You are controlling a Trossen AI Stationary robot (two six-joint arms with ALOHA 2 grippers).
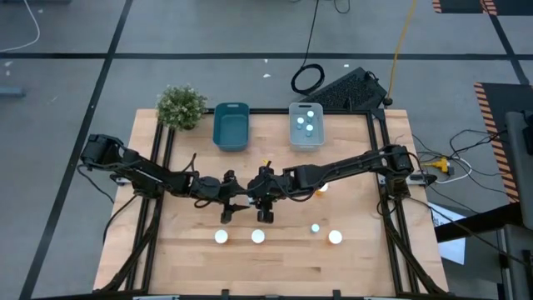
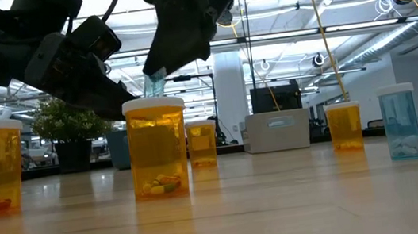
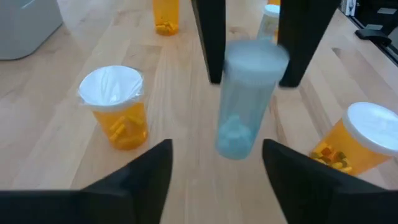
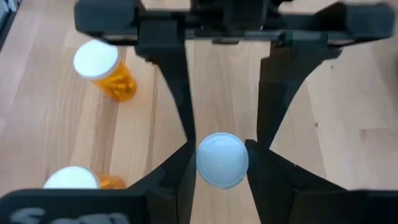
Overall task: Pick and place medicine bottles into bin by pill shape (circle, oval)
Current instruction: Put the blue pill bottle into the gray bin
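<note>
Two dark fingers (image 3: pixel 149 177) of the left gripper (image 1: pixel 226 215) frame the left wrist view, spread wide with nothing between them. Just ahead of them hangs a pale blue bottle (image 3: pixel 244 102), upright, pinched near its white cap by the right gripper (image 1: pixel 265 202); in the right wrist view the jaws close on either side of that cap (image 4: pixel 222 159). Both grippers sit near the middle of the table (image 1: pixel 350 267), the left one just beside the right, toward the left edge.

The low view shows the blue bottle (image 2: pixel 154 83) lifted off the table, above the amber bottles (image 2: pixel 158 147) standing along the front. A second blue bottle (image 2: pixel 400 121) stands toward the right edge.

At the back edge sit a teal bin (image 1: pixel 231 127) and a grey bin (image 1: pixel 306 125); the grey one already holds pale bottles.

The relation that matters: the bottle's long axis is vertical, and it lies straight ahead between the left gripper's spread jaws. This looks like a handover or inspection, though the right arm could equally carry it back alone.
</note>
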